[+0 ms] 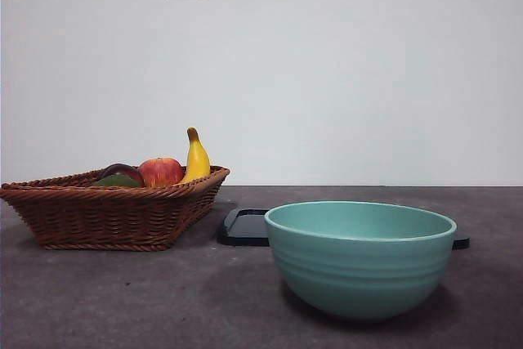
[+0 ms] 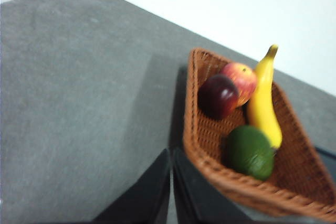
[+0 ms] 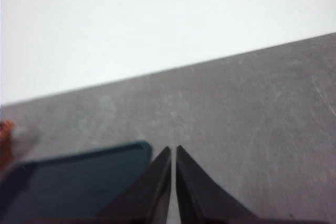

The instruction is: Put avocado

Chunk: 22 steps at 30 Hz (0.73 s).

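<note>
The dark green avocado (image 2: 250,151) lies in a brown wicker basket (image 2: 210,171), beside a yellow banana (image 2: 263,100). From the front only its top (image 1: 118,180) shows above the basket rim (image 1: 114,214) at the left of the table. My left gripper (image 2: 171,153) is shut, empty, raised above the table just outside the basket's near corner. My right gripper (image 3: 173,150) is shut and empty over bare table near a dark tray (image 3: 68,182). Neither gripper appears in the front view.
The basket also holds a red apple (image 1: 161,172), a dark red-purple fruit (image 2: 218,95) and the banana (image 1: 196,158). A teal bowl (image 1: 359,257) stands front right, with a black flat tray (image 1: 245,226) behind it. A white wall backs the table.
</note>
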Available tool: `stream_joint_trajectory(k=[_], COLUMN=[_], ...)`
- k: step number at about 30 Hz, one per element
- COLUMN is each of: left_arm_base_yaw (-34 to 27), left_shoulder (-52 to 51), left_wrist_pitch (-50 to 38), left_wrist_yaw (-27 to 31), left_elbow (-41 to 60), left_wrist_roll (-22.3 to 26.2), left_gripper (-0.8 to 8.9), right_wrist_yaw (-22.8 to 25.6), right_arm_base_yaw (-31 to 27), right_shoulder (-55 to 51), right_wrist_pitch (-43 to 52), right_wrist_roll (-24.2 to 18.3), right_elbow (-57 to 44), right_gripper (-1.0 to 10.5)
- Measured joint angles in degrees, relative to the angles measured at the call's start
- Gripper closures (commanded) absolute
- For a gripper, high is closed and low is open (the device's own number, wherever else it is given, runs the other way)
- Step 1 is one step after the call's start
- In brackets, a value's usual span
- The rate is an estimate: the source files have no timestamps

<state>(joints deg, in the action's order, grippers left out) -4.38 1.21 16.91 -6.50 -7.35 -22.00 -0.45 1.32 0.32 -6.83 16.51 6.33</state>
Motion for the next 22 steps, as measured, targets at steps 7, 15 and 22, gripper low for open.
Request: stream_joint_trajectory(k=[7,15,22], left_arm_base_yaw=[0.0,0.0,2.4], left_shoulder=[6.5,18.4,25.6], left_wrist_pitch=[3.7,21.7,32.5], left_wrist_yaw=[-6.6,-14.7,-22.2], left_elbow=[-11.4,-29.4,-40.7], left_wrist_roll=[-0.8,7.1,12.0], left_gripper=[8.03,8.04,8.04], right_wrist_yaw=[-3.6,-18.0,-27.5], right_arm_base_yaw=[0.0,0.0,1.8], right_shoulder=[3.7,17.0,29.3], right_wrist_pitch=[-8.0,-28.6,-44.9], right_wrist_roll=[1.0,-5.2,-10.7], right_elbow=[13.7,32.1,48.0], right_gripper=[9.4,9.4,9.4])
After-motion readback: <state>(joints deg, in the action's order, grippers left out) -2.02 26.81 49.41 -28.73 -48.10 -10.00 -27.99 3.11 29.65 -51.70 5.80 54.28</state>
